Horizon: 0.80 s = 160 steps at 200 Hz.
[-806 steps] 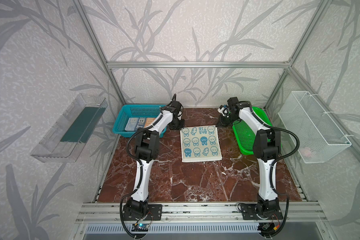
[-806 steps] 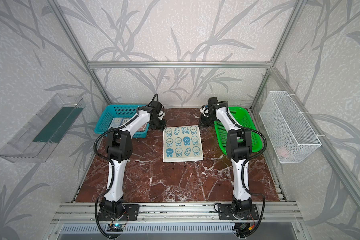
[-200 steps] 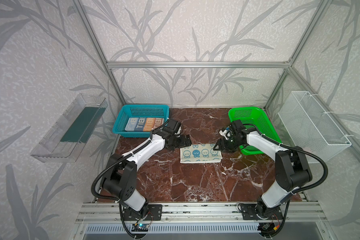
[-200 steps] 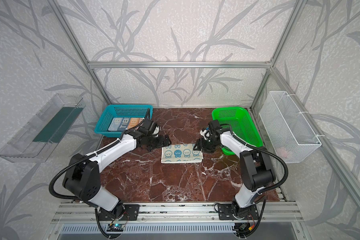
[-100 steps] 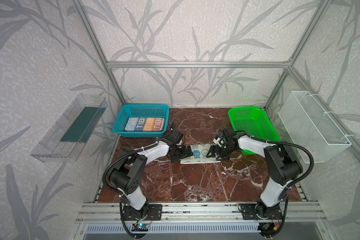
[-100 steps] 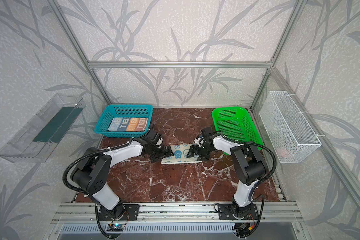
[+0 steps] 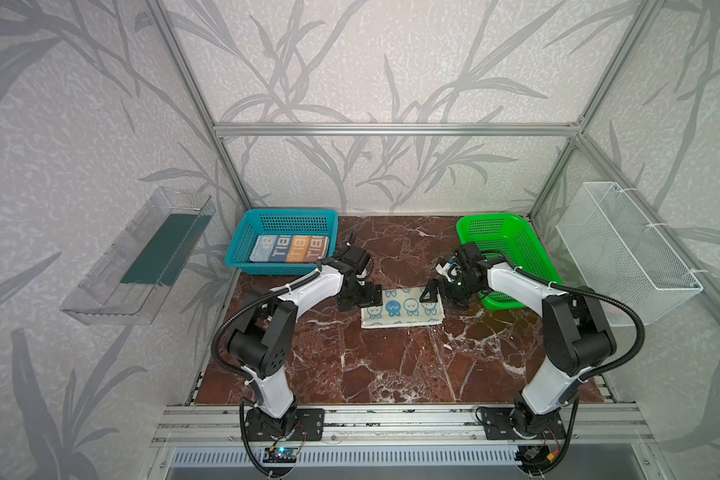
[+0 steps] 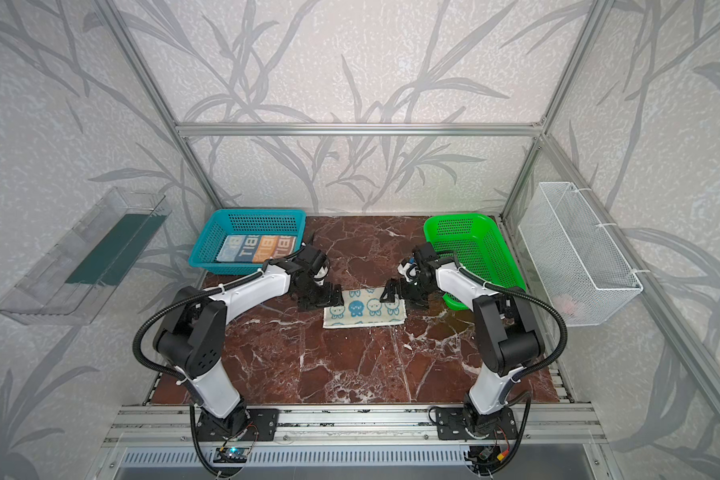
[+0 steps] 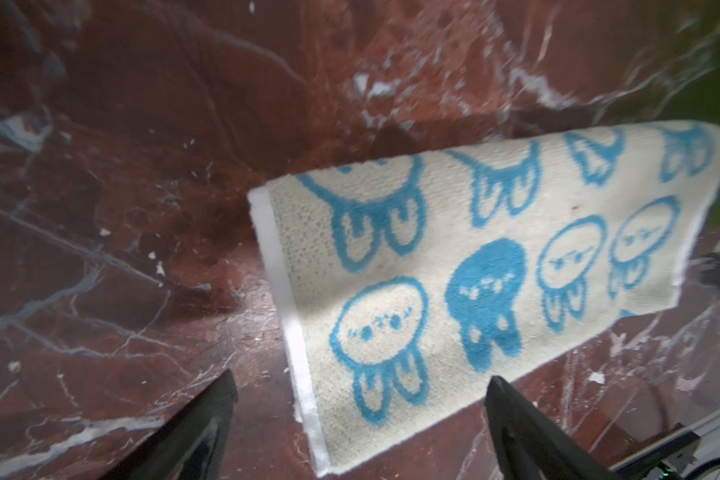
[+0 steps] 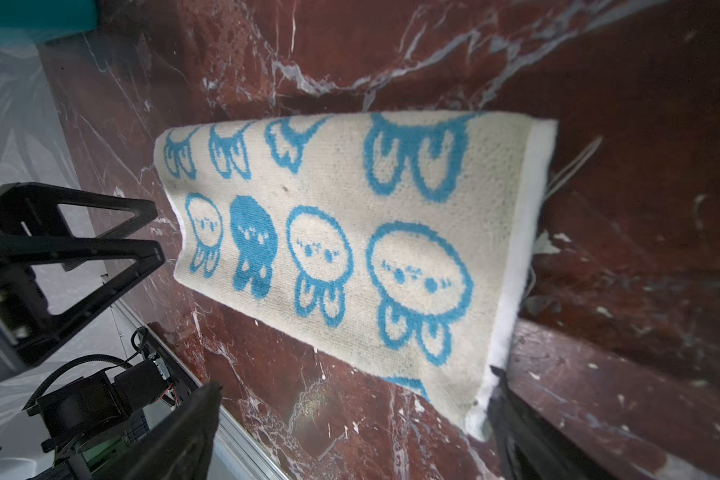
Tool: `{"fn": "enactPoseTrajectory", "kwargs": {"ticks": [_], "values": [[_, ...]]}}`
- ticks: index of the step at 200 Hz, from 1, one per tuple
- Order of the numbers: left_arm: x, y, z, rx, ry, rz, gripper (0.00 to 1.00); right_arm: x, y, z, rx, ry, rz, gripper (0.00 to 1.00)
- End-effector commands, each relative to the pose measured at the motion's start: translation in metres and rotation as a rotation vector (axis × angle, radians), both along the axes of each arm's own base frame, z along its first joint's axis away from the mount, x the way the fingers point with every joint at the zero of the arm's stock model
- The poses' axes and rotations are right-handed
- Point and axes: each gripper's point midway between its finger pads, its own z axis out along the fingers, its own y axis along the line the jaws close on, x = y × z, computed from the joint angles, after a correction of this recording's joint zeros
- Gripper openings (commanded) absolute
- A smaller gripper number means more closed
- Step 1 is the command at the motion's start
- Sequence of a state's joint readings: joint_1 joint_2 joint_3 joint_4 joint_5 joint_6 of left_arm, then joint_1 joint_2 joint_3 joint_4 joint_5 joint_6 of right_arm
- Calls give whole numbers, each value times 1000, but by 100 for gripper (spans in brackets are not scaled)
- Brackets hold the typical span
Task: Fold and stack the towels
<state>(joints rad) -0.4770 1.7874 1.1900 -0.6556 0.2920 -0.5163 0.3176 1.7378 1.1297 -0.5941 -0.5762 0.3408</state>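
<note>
One folded towel (image 7: 402,309) lies flat, long axis running side to side.

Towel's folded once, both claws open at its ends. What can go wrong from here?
1. The towel layers are not flush: the lower layer peeks out along one long edge, so a second fold may come out skewed.
2. One fingertip of the open right claw sits right at a towel corner; pulling away could drag it and open the fold.
3. The right arm passes over the green basket; a low move might nudge it.
</note>
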Motion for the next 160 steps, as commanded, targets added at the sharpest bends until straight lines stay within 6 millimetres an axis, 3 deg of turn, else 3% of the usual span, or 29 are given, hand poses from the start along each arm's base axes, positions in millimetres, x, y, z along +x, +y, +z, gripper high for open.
{"fn": "enactPoseTrajectory", "kwargs": {"ticks": [1, 56, 78, 113, 137, 148, 160], "values": [[-8, 8, -7, 67, 44, -41, 92, -9, -4, -6, -22, 19, 19, 99], [-4, 2, -28, 107, 75, -76, 82, -11, -8, -24, -47, 45, 15, 99], [-9, -3, -40, 147, 94, -115, 71, -12, -6, -31, -38, 60, 11, 99], [-12, 7, -50, 240, 111, -131, 56, -14, -3, -34, -15, 72, 1, 99], [-9, 14, -44, 286, 94, -142, 10, -13, -2, -32, -11, 66, 0, 99], [-7, 17, -42, 307, 86, -151, 1, -12, -2, -30, -6, 61, -1, 99], [-6, 18, -39, 314, 81, -161, 0, -11, -1, -29, -3, 57, -5, 99]]}}
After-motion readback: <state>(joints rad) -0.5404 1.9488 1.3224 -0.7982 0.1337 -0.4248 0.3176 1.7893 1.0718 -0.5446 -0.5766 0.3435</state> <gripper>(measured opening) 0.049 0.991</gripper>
